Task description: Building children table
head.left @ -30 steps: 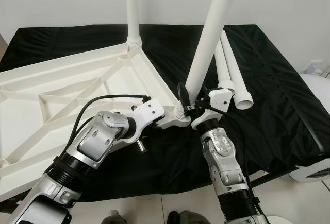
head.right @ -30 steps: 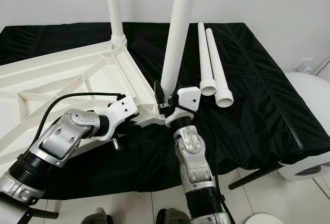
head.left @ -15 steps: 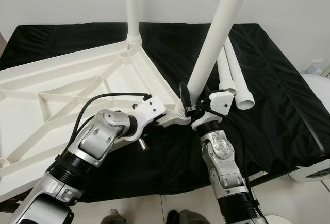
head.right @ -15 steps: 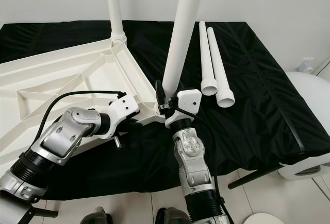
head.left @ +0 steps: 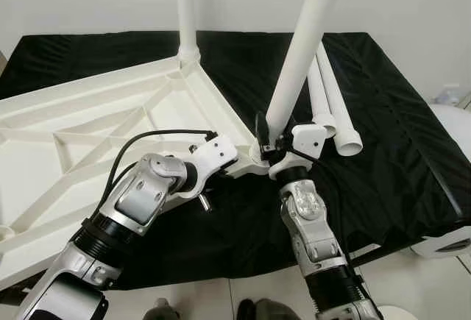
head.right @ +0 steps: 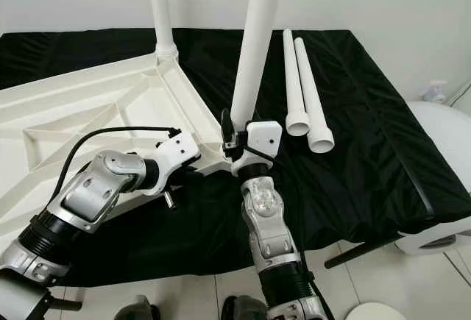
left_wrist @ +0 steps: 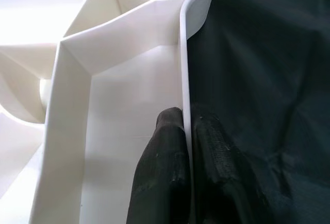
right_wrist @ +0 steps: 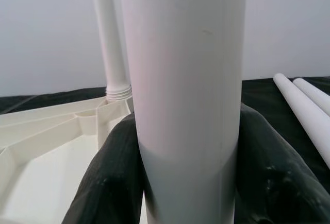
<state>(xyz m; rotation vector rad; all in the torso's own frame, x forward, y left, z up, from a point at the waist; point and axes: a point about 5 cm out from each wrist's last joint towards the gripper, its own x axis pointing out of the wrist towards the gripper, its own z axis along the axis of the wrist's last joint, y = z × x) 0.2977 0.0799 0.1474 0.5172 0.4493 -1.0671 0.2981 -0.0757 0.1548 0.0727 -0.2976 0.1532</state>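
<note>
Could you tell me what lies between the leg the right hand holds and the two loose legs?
Only bare black cloth, in the right eye view, between the held leg and loose legs.

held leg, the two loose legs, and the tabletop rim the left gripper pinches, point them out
held leg (head.right: 254, 48), right eye view, mid shaft above the right gripper.
loose legs (head.right: 305, 88), right eye view, shaft of the outer one.
tabletop rim (left_wrist: 184, 74), left wrist view, thin edge above the fingers.

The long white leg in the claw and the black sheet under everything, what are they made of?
The white leg in the right claw looks like smooth plastic: an even surface with a soft sheen, though painted metal can't be ruled out. The black sheet looks like thin woven fabric, perhaps nylon: it wrinkles and drapes over the edge.
</note>
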